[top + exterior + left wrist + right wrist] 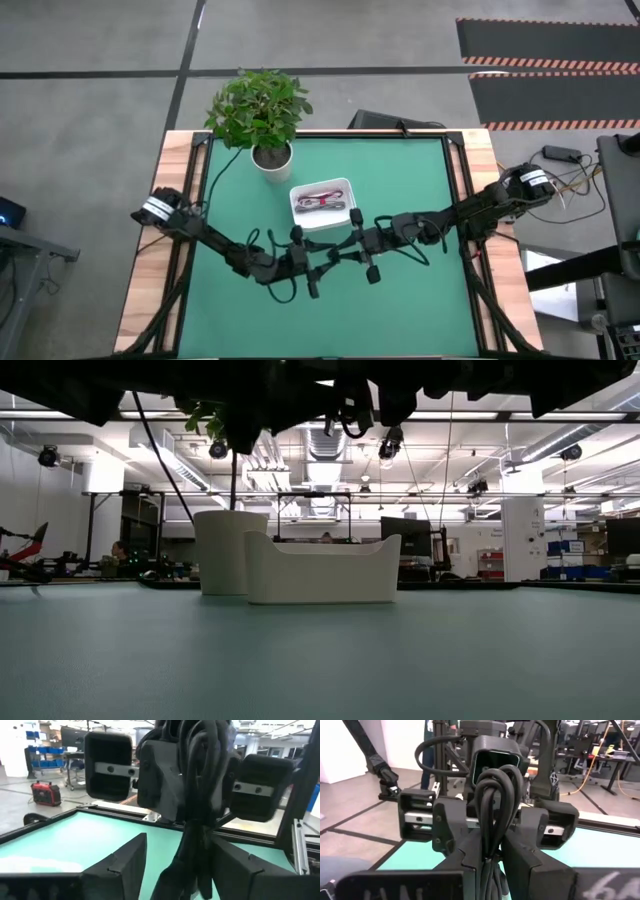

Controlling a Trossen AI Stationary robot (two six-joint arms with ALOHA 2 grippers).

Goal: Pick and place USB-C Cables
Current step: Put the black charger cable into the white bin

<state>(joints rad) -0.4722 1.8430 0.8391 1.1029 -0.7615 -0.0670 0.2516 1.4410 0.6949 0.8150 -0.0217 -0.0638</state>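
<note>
Both pincers (pixel 338 262), the right seemingly clamping one black cable and the left still closing around it, hover near USB-C cables (pixel 320 202).

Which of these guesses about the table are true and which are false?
1. The cables lie in a white tray. True.
2. The potted plant stands at the table's near edge, by the arms. False: it stands at the far side, beside the tray.
3. The left end effector holds a cable. False: both arms meet over bare green mat, nearer than the tray.
4. The tray is round. False: it is rectangular with rounded corners.
5. The right end effector is outside the tray. True.
</note>
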